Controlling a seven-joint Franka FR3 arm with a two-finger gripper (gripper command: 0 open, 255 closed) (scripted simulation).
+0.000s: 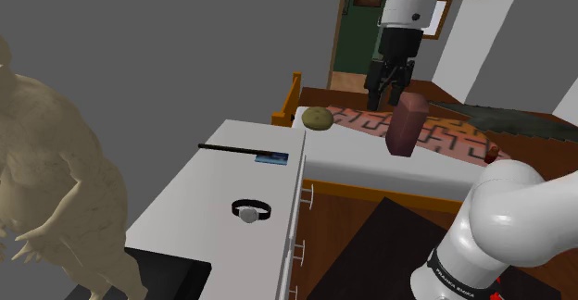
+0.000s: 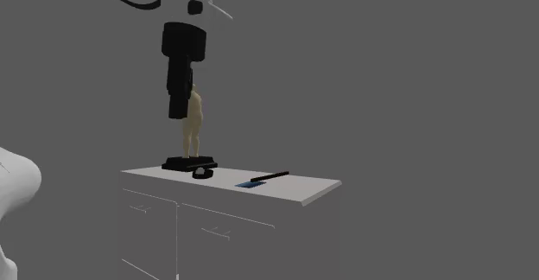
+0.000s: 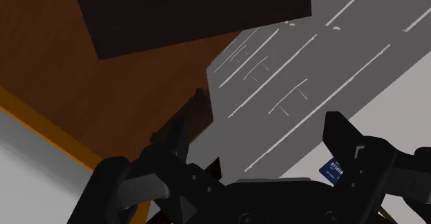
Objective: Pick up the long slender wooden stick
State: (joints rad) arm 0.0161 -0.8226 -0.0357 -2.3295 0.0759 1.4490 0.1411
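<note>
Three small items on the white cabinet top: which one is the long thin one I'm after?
The dark stick, lying flat with one end by the blue card; the black watch is a loop nearer the camera.

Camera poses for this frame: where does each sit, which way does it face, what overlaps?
Shoulder: behind the white arm, looking down on the white cabinet top and long slender dark stick; elbow lower right, jaws high.
Second exterior: low, off to the side, level with that top; jaws high at its left.
Wrist: on the hand, facing down at grey drawer fronts; open jaws frame it.
Shared: small blue card in all three.
</note>
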